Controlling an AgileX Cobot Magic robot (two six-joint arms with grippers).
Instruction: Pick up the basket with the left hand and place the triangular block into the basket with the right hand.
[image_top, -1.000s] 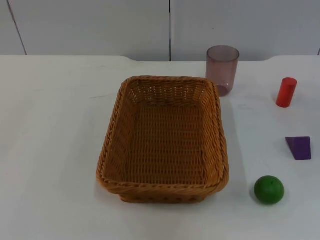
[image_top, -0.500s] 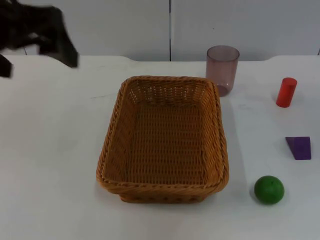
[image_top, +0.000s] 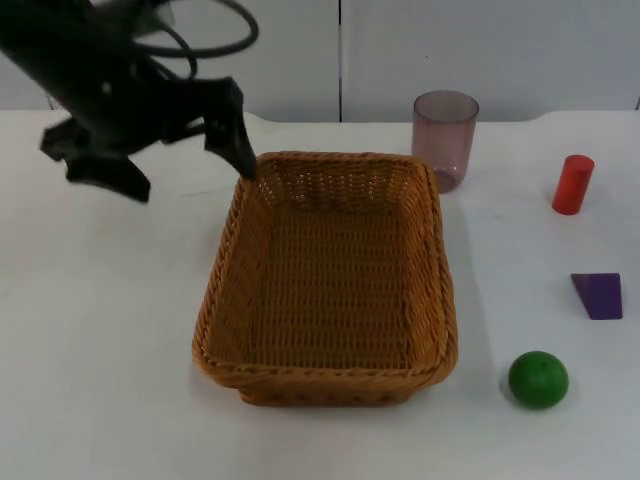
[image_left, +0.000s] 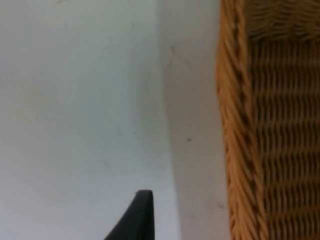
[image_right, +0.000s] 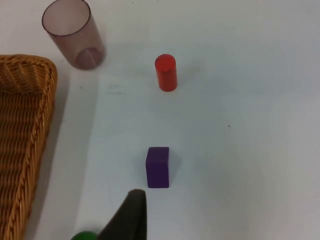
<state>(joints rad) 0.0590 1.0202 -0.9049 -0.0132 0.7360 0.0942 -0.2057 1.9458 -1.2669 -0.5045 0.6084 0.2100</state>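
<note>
the white table top (image_top: 100, 330) runs back to a grey partition wall (image_top: 500, 50). my left gripper (image_top: 165, 160) hovers over the table just beside the wicker basket's (image_top: 330, 275) far left corner, fingers spread wide, one fingertip (image_top: 243, 160) at the rim. the basket sits flat mid-table. the purple triangular block (image_top: 598, 295) lies well to its right, between a red cylinder (image_top: 573, 184) and a green ball (image_top: 538, 379). a translucent purple cup (image_top: 445, 138) stands by the basket's far right corner. of my right gripper i see one fingertip (image_right: 131, 215) near the block (image_right: 158, 166); i cannot tell its opening.
</note>
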